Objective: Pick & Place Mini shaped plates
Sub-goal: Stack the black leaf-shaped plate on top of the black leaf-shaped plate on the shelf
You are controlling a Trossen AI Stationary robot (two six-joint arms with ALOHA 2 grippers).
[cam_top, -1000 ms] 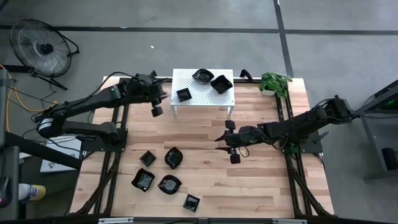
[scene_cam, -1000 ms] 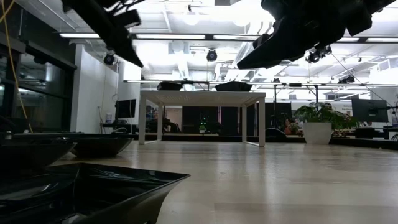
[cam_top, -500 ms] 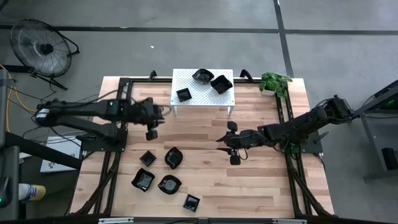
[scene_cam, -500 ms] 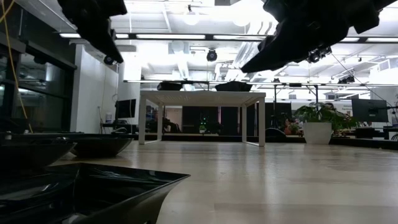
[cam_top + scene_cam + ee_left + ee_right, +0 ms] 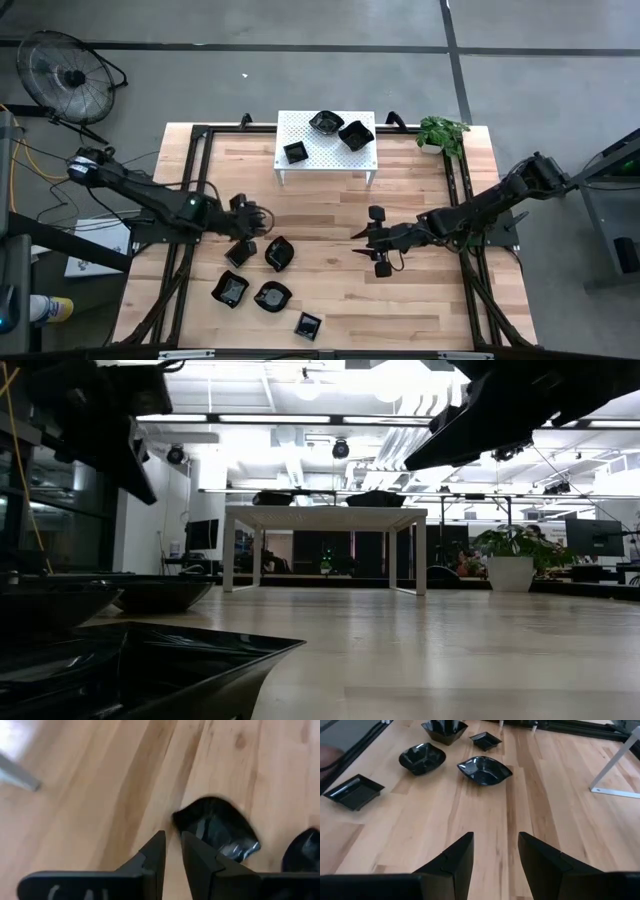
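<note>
Left gripper point(image 5: 171, 851), fingers nearly together and empty, hangs beside a glossy black square plate point(image 5: 218, 831) on the wood table point(image 5: 330, 290); right gripper point(image 5: 495, 851) parted, empty, mid-table.

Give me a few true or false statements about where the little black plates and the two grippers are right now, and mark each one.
1. Three black plates sit on the white stand. True.
2. The right gripper holds a plate. False: its fingers are apart and empty, over bare wood.
3. Five plates lie on the table in the near left area. True.
4. The left gripper hangs over the white stand. False: it is down by the small square plate in the table group.
5. A potted plant stands at the far right corner. True.
</note>
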